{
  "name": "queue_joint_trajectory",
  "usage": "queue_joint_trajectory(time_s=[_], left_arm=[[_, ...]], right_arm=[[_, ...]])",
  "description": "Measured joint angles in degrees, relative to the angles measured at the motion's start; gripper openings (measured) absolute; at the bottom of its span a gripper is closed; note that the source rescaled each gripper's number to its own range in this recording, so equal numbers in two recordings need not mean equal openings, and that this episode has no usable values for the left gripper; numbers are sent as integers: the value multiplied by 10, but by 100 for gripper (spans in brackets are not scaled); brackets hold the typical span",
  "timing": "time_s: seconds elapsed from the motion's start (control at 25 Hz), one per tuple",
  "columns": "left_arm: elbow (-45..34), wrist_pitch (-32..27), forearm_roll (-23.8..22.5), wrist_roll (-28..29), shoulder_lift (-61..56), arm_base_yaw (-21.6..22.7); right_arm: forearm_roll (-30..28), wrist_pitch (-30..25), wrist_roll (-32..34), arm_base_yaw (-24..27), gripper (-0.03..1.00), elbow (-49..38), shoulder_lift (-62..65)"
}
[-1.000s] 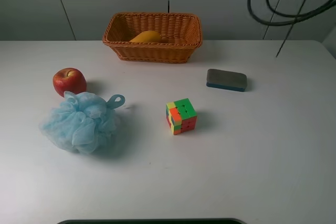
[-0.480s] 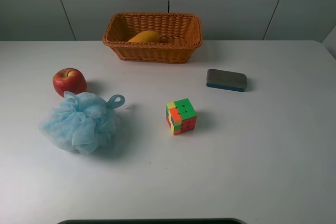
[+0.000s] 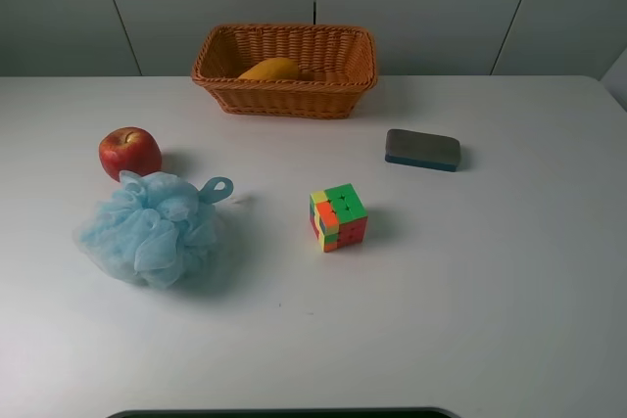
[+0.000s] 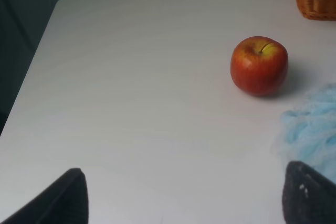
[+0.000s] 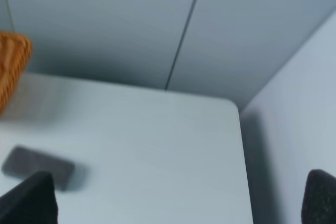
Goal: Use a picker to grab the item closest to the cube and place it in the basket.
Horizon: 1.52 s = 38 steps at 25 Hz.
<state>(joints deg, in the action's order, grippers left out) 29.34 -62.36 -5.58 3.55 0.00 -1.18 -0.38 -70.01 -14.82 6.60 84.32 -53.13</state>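
Cube [image 3: 338, 217] mid-tabletop [image 3: 470, 310]; eraser [image 3: 422, 149] near it, basket [image 3: 285, 69] beyond. Left fingers [image 4: 58, 200] and right fingers [image 5: 29, 200] spread wide, holding nothing.

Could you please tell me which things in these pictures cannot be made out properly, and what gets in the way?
- Yellow item in the basket, exterior high view: the near wall hides its lower part, so its identity is unclear.
- Eraser, right wrist view: motion blur, no detail.
- Bath pouf, left wrist view: cut off by the frame edge and a gripper finger.
- Both grippers: only fingertips show at the wrist frames' edges.
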Motion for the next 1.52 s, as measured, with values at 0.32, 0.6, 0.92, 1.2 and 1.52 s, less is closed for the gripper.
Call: queue_joint_trajectory(time_s=[0.32, 0.6, 0.92, 1.2, 1.52], left_arm=[[0, 0, 0, 0, 0, 0], [0, 0, 0, 0, 0, 0], [0, 0, 0, 0, 0, 0], [0, 0, 0, 0, 0, 0], [0, 0, 0, 0, 0, 0]], right_arm=[[28, -2, 2, 2, 100, -215, 207], [56, 43, 8, 2, 100, -415, 409], [54, 47, 53, 2, 100, -538, 529], [40, 68, 80, 2, 100, -549, 530], [30, 71, 96, 2, 100, -549, 532]])
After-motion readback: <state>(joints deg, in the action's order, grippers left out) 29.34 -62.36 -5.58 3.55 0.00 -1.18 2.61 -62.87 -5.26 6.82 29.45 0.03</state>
